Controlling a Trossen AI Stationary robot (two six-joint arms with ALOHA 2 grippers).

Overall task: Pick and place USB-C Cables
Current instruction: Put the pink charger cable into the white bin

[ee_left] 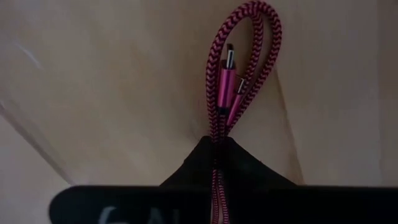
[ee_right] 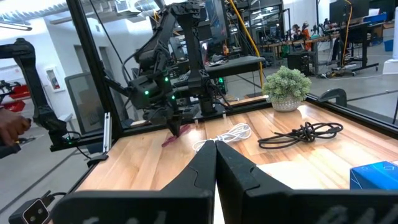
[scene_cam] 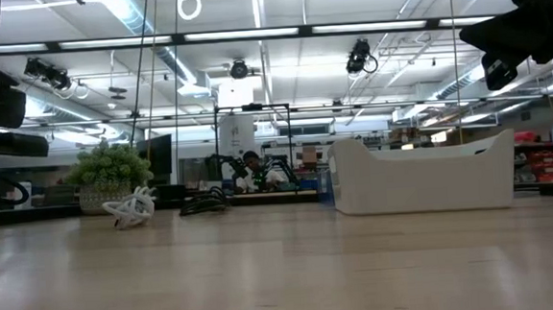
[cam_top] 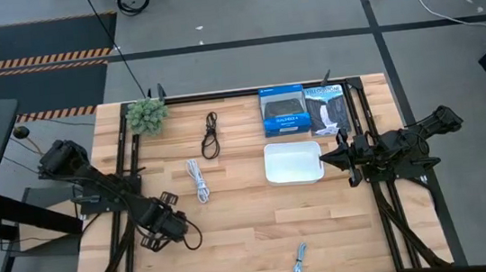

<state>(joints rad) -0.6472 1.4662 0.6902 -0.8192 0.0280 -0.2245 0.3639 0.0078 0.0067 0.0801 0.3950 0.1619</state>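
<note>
Left end effector (cam_top: 164, 224) grips red cable (ee_left: 239, 68) near table's front-left | your white tray (cam_top: 293, 162) lies toward right edge | right end effector (cam_top: 340, 156) closed, empty, beside tray.

White cable (ee_right: 225, 135) and black cable (ee_right: 303, 133) beside green plant (ee_right: 286, 86).

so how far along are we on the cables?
Nothing placed: the white tray looks empty. In hand: the left tool is shut on the red cable, low at the table. Left: white cable, black cable, grey cable. Right tool waits beside the tray.
</note>
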